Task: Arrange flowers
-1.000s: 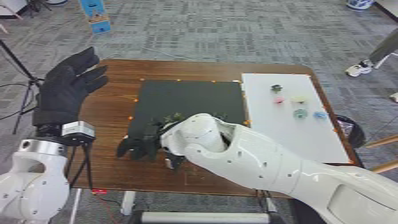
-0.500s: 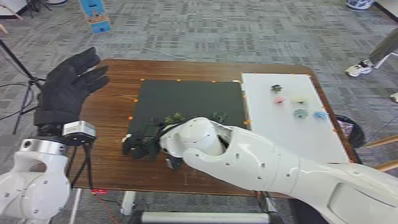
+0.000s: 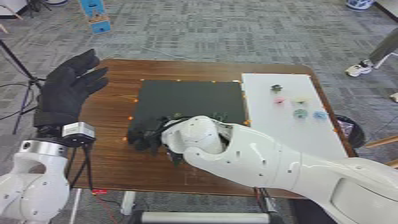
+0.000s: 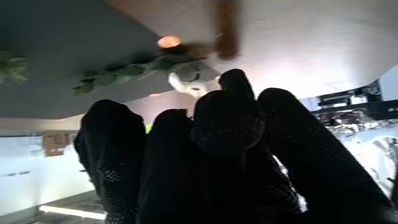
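Green leaves (image 4: 105,79) lie on the dark mat (image 3: 191,95) near the right hand (image 3: 147,136) (closed, its fingers curled).

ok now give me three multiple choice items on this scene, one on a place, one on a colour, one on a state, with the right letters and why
1. Where does the pink flower lie?
a) on the floor
b) on the dark mat
c) on the white sheet

2. What colour is the flower nearest the sheet's right edge in the head view?
a) red
b) blue
c) black

3. How is the left hand?
a) open
b) in a fist
c) curled round a stem

1 c: white surface shows all round it.
2 b: its petals look light blue.
3 a: its fingers are straight, with nothing in them.
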Robot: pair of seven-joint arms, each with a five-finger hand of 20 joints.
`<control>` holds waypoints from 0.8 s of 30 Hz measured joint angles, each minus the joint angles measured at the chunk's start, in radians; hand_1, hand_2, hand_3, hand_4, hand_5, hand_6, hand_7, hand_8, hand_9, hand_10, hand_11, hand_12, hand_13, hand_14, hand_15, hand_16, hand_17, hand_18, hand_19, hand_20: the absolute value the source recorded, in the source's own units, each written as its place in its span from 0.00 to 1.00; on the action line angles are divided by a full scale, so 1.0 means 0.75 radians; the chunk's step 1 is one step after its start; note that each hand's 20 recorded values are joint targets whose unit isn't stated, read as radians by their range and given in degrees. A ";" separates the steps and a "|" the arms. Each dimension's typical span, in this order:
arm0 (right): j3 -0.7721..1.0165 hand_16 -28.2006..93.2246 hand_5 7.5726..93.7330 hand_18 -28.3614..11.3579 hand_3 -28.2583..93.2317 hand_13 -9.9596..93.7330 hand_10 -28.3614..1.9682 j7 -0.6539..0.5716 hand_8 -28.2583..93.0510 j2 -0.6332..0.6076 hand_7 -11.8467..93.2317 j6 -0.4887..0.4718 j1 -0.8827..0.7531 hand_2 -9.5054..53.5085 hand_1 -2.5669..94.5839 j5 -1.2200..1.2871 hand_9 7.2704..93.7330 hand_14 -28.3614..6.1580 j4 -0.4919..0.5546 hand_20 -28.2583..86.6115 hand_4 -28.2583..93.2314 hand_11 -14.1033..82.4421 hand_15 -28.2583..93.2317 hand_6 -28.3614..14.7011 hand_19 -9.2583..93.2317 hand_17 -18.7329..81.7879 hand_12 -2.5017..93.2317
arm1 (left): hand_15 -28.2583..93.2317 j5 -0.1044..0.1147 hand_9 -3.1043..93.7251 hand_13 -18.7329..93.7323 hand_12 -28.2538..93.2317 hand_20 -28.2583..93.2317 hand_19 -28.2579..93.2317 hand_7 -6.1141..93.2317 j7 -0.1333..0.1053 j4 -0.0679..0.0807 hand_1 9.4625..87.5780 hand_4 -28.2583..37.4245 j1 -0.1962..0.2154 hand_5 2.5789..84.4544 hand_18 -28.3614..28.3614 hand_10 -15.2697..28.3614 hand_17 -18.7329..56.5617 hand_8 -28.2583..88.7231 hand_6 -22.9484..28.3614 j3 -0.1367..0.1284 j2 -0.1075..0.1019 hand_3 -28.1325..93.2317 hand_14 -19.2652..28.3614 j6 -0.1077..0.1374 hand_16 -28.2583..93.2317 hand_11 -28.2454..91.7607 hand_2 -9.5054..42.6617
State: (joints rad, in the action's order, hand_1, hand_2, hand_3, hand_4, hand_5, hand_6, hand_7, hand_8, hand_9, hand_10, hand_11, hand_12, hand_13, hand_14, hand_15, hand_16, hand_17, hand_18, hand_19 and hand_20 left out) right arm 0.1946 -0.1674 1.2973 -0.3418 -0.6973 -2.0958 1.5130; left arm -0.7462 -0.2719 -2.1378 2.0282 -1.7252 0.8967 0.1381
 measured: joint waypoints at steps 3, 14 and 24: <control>0.013 0.55 0.40 0.15 0.92 0.94 0.67 -0.018 0.12 0.000 0.27 0.011 -0.002 0.61 0.26 0.004 0.94 0.66 -0.004 0.90 0.07 0.79 0.93 0.62 1.00 0.78 0.39 | 0.49 0.000 0.31 0.39 0.36 0.35 0.64 0.28 0.001 0.001 0.18 0.00 -0.001 0.38 0.92 0.63 0.16 0.15 0.54 0.002 0.000 0.83 0.71 0.000 0.24 0.45 0.03; 0.063 0.56 0.40 0.13 0.92 0.93 0.65 -0.012 0.12 -0.003 0.27 -0.023 -0.023 0.46 0.28 0.003 0.94 0.66 -0.002 0.89 0.07 0.76 0.92 0.61 1.00 0.77 0.38 | 0.49 0.000 0.31 0.39 0.36 0.35 0.64 0.28 0.004 0.001 0.18 0.00 -0.001 0.39 0.92 0.63 0.16 0.15 0.54 0.001 0.002 0.83 0.71 0.000 0.24 0.44 0.03; 0.134 0.55 0.42 0.12 0.91 0.92 0.63 0.037 0.12 -0.008 0.28 -0.171 -0.083 0.38 0.28 -0.008 0.92 0.65 0.024 0.88 0.06 0.75 0.92 0.63 1.00 0.76 0.38 | 0.49 0.000 0.31 0.39 0.36 0.35 0.64 0.28 0.017 0.001 0.18 0.00 0.006 0.38 0.92 0.63 0.15 0.15 0.53 -0.006 0.013 0.83 0.71 -0.004 0.24 0.44 0.03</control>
State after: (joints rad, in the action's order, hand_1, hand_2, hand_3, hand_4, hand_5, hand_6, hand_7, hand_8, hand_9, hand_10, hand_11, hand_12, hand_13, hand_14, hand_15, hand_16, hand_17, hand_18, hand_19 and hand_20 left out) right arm 0.2951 -0.1395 1.2916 -0.4701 -0.7592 -2.1017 1.5313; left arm -0.7465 -0.2591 -2.1374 2.0327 -1.7300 0.9066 0.1351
